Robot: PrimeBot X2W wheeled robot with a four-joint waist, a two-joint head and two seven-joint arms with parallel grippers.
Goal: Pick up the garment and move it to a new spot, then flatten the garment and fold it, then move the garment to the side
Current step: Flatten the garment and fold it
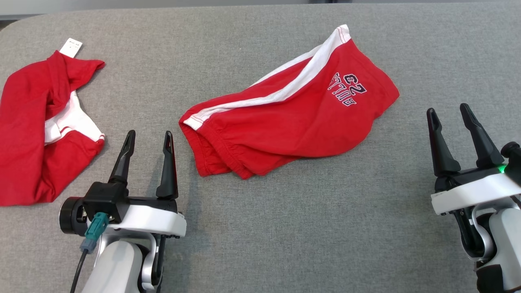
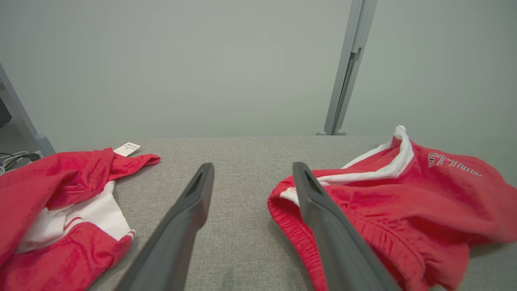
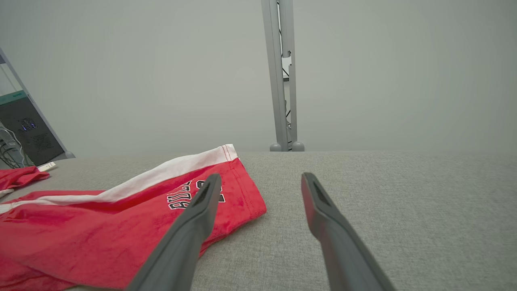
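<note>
Red jersey shorts with a white side stripe and a dark printed team name [image 1: 293,122] lie at the middle of the grey woven-fabric tabletop [image 1: 285,236]. They are doubled over leg on leg, with the elastic waistband toward 7 o'clock and the hems toward 1 o'clock. They look loosely laid rather than smoothed: the waistband is bunched, so flattening seems not yet done. Just off the waistband, at 8 o'clock from the shorts, the left hand [image 1: 149,136] hovers with its two dark fingers spread and nothing between them, apparently placed to take that bunched edge. At 3 o'clock, near the hem but apart from it, the right hand [image 1: 447,110] is likewise spread and empty, flanking the cloth for a two-sided lift. Farther out, at 9 o'clock, a crumpled red-and-white garment [image 1: 36,134] with a white paper tag [image 1: 71,47] lies well apart, likely parked aside.
</note>
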